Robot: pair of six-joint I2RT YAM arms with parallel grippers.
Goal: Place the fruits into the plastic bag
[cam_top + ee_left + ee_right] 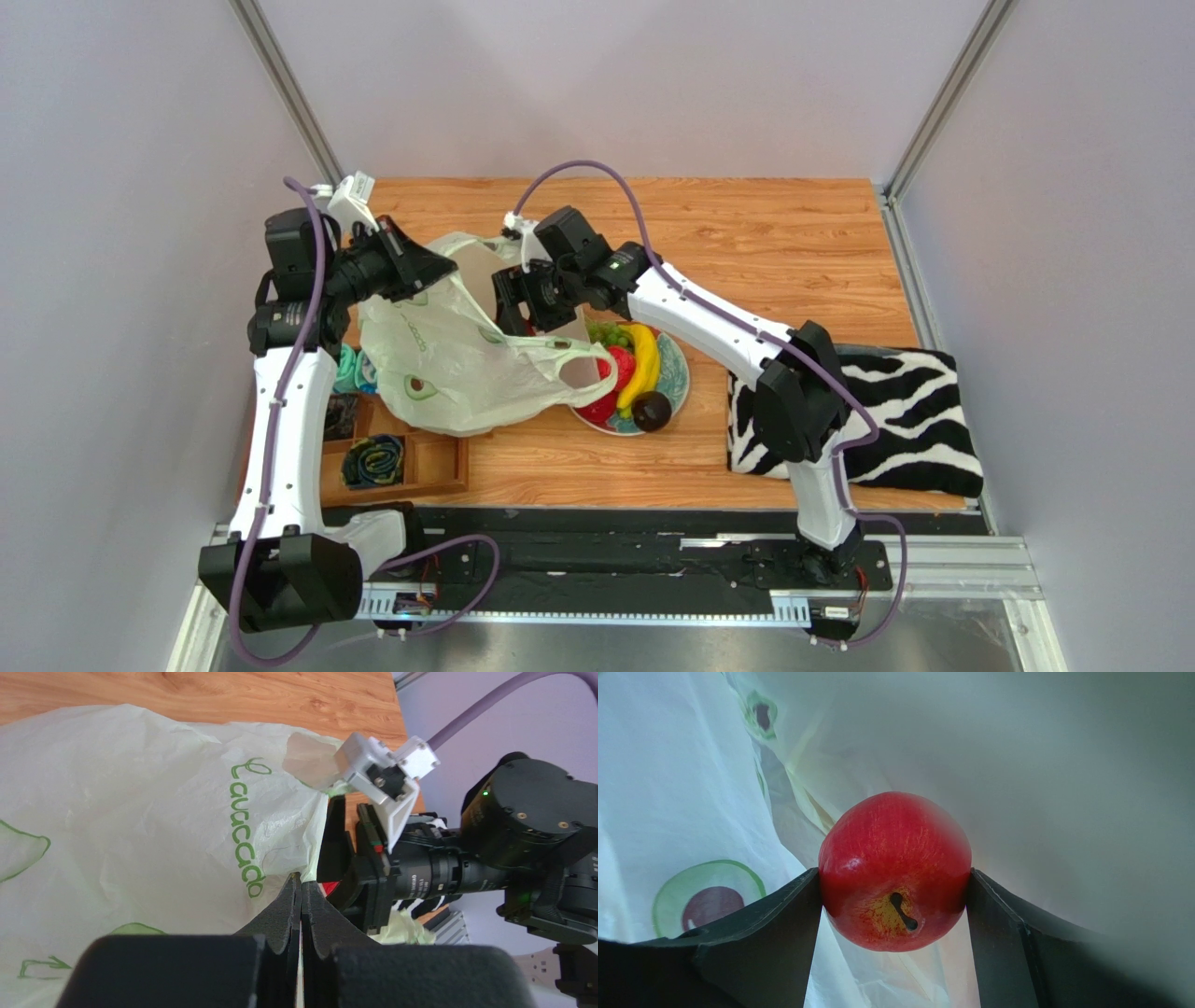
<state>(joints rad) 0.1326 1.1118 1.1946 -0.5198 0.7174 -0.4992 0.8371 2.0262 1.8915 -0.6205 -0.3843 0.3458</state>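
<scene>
The pale yellow-green plastic bag lies at the table's left, its mouth held up. My left gripper is shut on the bag's rim, seen in the left wrist view. My right gripper sits at the bag's mouth, shut on a red apple inside the bag. On the patterned plate lie a yellow banana, green grapes, red fruits and a dark oval fruit.
A zebra-striped cloth lies at the right. A wooden tray with a teal bundle sits at the front left. Bare wood lies at the back right.
</scene>
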